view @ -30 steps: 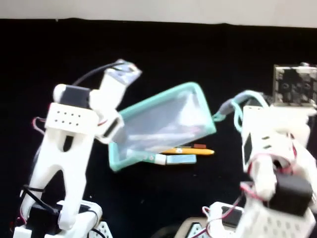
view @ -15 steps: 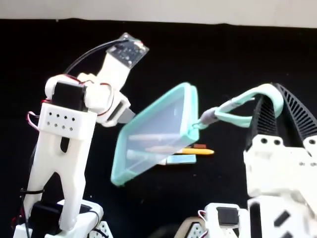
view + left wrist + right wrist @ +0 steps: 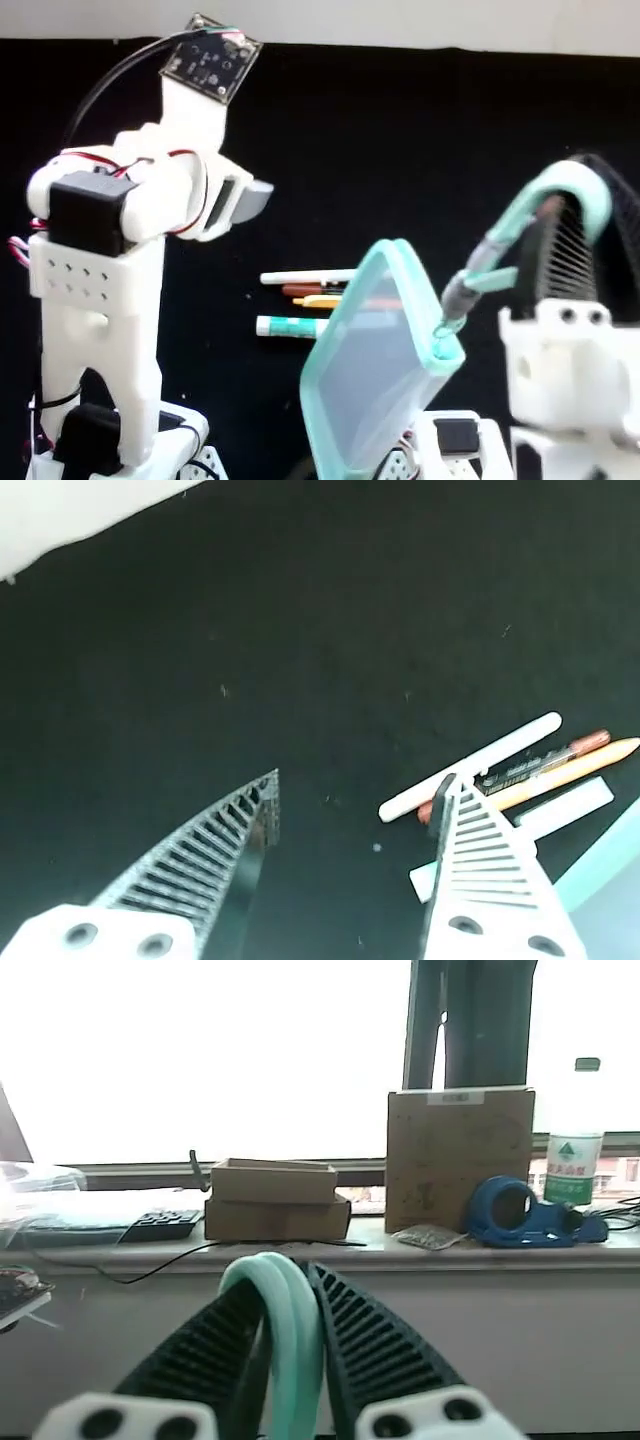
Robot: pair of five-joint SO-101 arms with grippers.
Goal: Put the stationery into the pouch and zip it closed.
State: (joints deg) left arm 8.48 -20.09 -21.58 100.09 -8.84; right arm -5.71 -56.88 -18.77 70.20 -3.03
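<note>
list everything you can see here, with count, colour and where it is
pouch: 1, mint with a clear panel, hanging tilted from its strap
strap: 1, mint, pinched in the right tool
white pen: 1, white, on the table
brown pen: 1, brown, beside the white pen
orange pencil: 1, orange, beside the brown pen
stick: 1, white and green, nearest the pouch
table: 1, black
cardboard boxes: 3, brown, on the sill behind
tape dispenser: 1, blue, on the sill
left tool: 1, white and black, open above the table
right tool: 1, white and black, shut on the strap
</note>
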